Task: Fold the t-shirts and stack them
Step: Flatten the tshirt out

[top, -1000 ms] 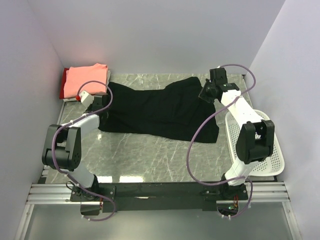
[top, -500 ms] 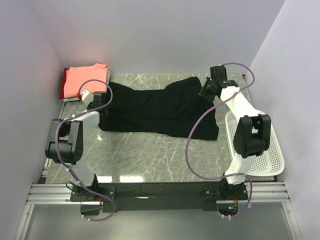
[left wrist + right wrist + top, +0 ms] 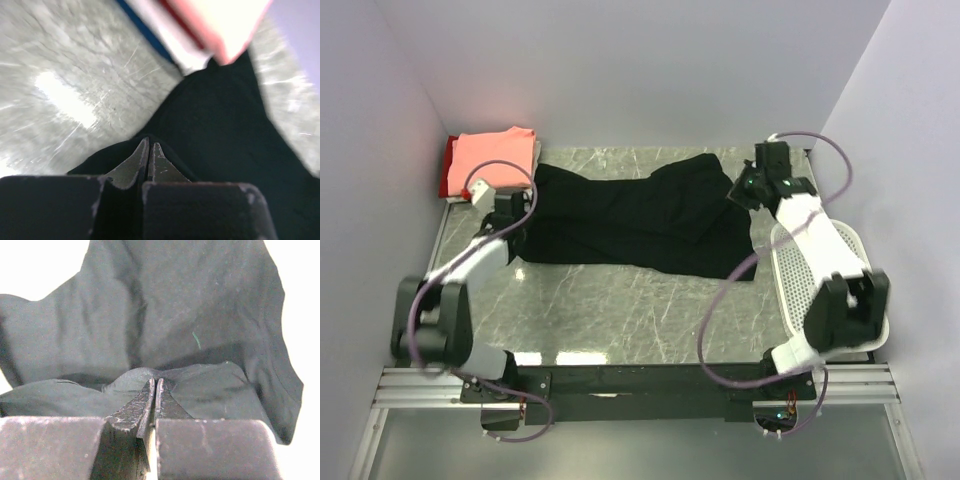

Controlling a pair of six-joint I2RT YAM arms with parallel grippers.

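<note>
A large black t-shirt (image 3: 640, 215) lies spread across the middle of the marble table. My left gripper (image 3: 520, 212) is at the shirt's left edge, shut with a fold of the black t-shirt (image 3: 225, 125) pinched at its tips (image 3: 148, 143). My right gripper (image 3: 741, 190) is at the shirt's right end. Its fingers (image 3: 155, 385) are shut on a raised ridge of the black cloth (image 3: 175, 305). Folded t-shirts (image 3: 495, 160) are stacked in the back left corner, salmon-pink on top with red and white edges below. The stack (image 3: 215, 25) also shows blurred in the left wrist view.
A white mesh basket (image 3: 865, 305) sits at the right table edge, beside the right arm. Walls close in the back and both sides. Bare marble (image 3: 620, 310) runs between the shirt and the arm bases.
Both arms have swung their elbows outward. The right gripper has shifted slightly right with the shirt's end, and the shirt's near right corner has drawn in a little.
</note>
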